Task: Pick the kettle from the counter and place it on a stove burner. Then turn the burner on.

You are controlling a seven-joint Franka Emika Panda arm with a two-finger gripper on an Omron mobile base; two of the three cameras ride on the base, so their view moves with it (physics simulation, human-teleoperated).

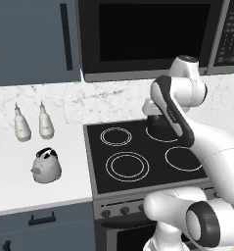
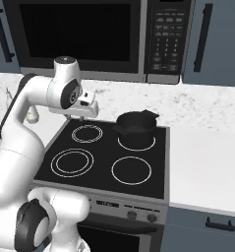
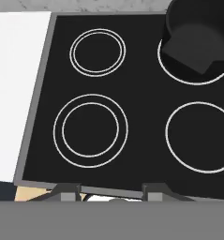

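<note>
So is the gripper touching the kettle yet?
Apart. The left base view shows the kettle on the counter, the gripper over the cooktop.

Looking down on a black glass cooktop [image 3: 141, 93] with four printed rings. The stove burner [image 3: 90, 131], the largest double ring, lies lower left; a smaller double ring [image 3: 98, 51] sits above it. A wide black pot [image 3: 197, 42] covers the upper right ring. White bench [image 3: 15, 93] borders the left edge.
</note>
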